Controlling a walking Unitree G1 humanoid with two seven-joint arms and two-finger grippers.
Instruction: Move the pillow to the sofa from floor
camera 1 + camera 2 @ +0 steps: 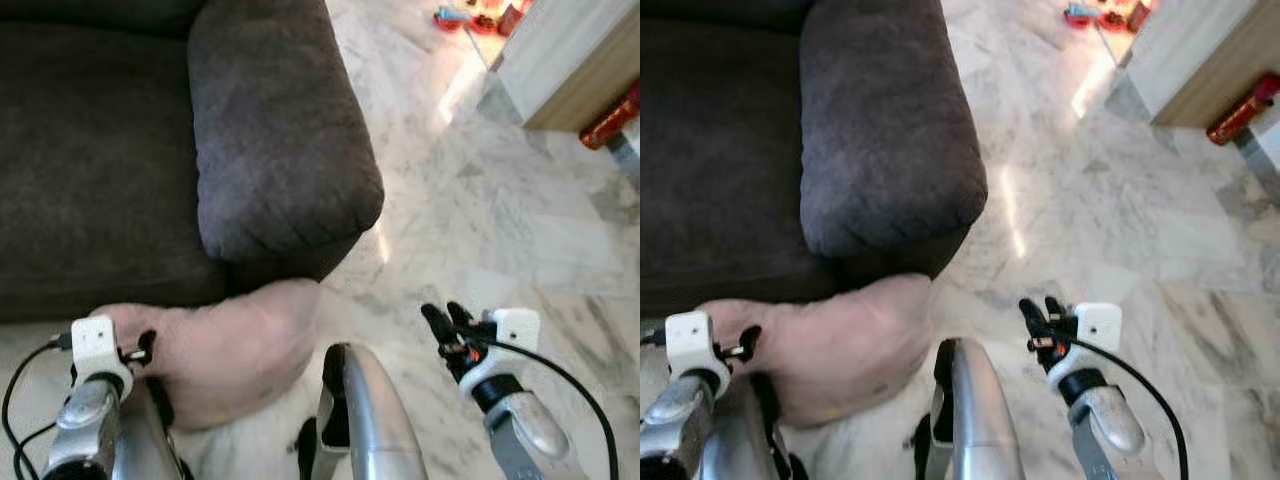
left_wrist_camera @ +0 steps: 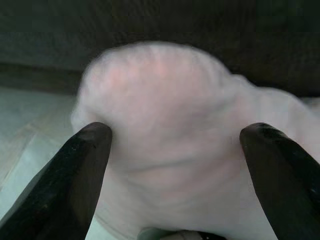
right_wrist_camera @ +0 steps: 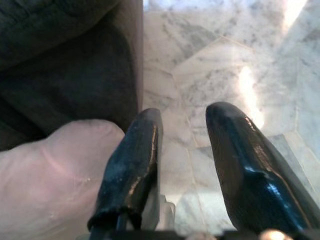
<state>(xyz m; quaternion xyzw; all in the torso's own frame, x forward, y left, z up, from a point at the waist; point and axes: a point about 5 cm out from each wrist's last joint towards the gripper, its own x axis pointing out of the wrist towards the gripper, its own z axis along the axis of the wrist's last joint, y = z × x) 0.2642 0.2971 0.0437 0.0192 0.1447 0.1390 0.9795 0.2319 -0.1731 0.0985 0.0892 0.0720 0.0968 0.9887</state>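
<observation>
The pale pink pillow (image 1: 235, 350) is lying on the marble floor (image 1: 480, 210), pressed up against the front of the dark grey sofa (image 1: 90, 170) and sitting just under the overhanging front edge of the sofa's armrest (image 1: 275, 130); its near side is bulging out toward the robot. The left gripper (image 2: 175, 165) is reaching onto the pillow's left end with its fingers (image 2: 75, 175) spread wide, one to either side of the soft bulge, and whether they are pressing into the fabric I cannot tell. The right gripper (image 1: 447, 322) is hovering over bare floor to the right of the pillow, well apart from the armrest, its fingers (image 3: 132, 160) parted with nothing but marble between them; the pillow's edge is lying well to the left of them. Rightward the floor is running open and sunlit as far as a light wooden cabinet (image 1: 575, 60) at the far right; a red packet (image 1: 610, 118) is lying at its base, and some bright toys (image 1: 480, 18) are scattered beyond.
</observation>
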